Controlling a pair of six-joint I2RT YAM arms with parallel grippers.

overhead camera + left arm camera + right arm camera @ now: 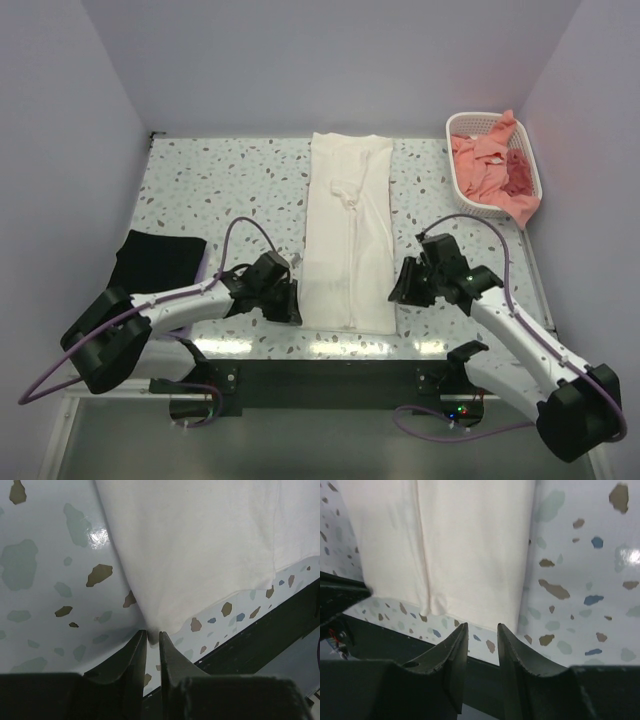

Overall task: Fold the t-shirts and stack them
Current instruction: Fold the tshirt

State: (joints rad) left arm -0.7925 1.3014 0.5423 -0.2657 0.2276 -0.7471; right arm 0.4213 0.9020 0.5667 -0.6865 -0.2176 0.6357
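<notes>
The cream-white t-shirt [350,230] lies folded into a long narrow strip down the middle of the table, plain side up. My left gripper [293,305] is at its near left corner; in the left wrist view [153,634] the jaws are slightly open around the tip of that corner of the cloth [200,545]. My right gripper [398,290] is at the near right corner. In the right wrist view [482,626] its jaws stand apart over bare table just short of the hem [460,545], holding nothing. A folded black t-shirt [158,262] lies at the left. Salmon-pink t-shirts [490,160] fill the basket.
The white lattice basket [459,182] stands at the back right corner. The speckled table [220,180] ends in a dark front edge [420,645] just below both grippers. White walls close in the left, back and right sides.
</notes>
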